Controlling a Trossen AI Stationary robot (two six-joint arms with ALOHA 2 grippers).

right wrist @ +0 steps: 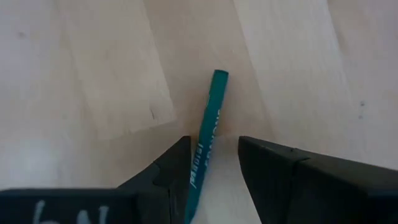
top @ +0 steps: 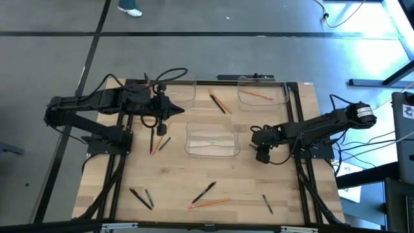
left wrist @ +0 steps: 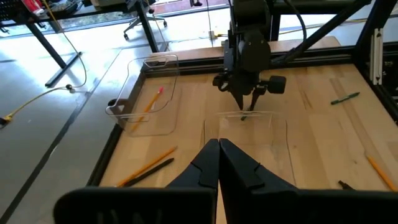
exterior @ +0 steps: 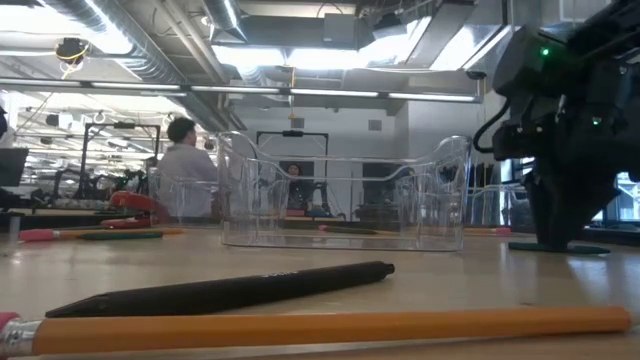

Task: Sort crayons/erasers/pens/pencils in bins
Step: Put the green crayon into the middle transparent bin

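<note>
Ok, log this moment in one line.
right gripper: open, astride green crayon on table | left gripper: shut, empty | middle bin: empty

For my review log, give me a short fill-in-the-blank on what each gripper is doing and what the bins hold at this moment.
1. The right gripper has a ____ crayon between its open fingers.
2. The left gripper is ____ and holds nothing.
3. The far right bin holds one ____.
4. The middle bin, between the two arms, is ____.

Missing words: green; shut; pencil; empty
</note>
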